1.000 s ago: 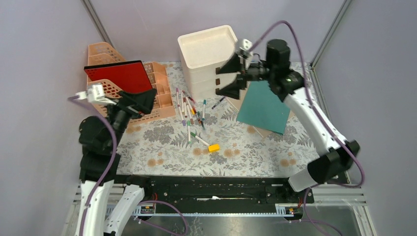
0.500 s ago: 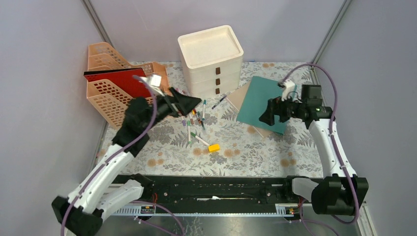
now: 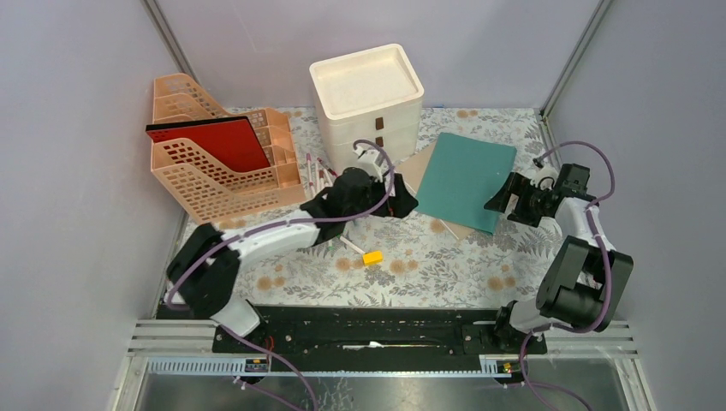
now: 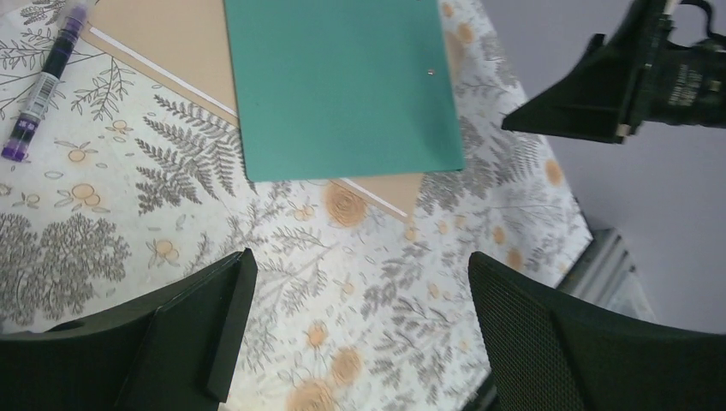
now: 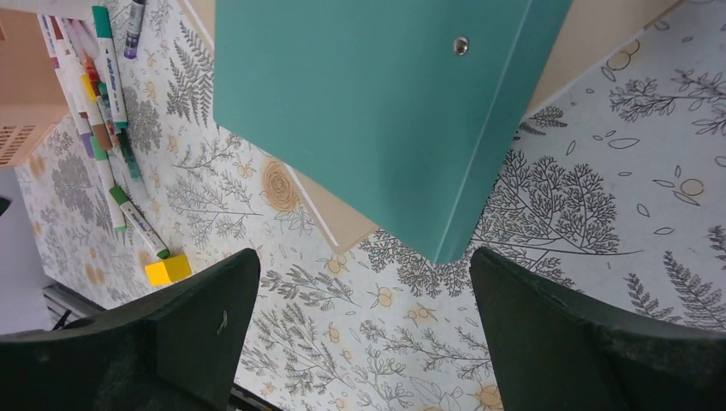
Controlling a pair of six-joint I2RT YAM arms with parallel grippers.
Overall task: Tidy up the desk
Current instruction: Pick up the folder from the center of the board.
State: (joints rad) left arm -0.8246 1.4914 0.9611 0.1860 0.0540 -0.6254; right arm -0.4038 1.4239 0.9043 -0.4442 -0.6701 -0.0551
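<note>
Pale cloth printed with grey ferns and tan flowers covers the desk [image 3: 282,265], which spans the whole workspace beneath both arms. At its back stand a smooth cream drawer unit [image 3: 366,94] and a peach plastic lattice file rack [image 3: 218,175] holding a red folder [image 3: 214,141] upright, likely where flat items belong. A matte teal binder [image 3: 462,175] lies flat on a tan folder [image 3: 417,169], its near corner reaching past it. The right gripper [image 5: 364,257] hovers at that corner, jaws wide and empty, and we judge it poised to grasp. The left gripper [image 4: 360,261], equally agape and empty, hangs over bare cloth nearby. Slim markers [image 5: 103,86] lie scattered by the rack, and a small yellow block [image 3: 371,257] sits close to them.
</note>
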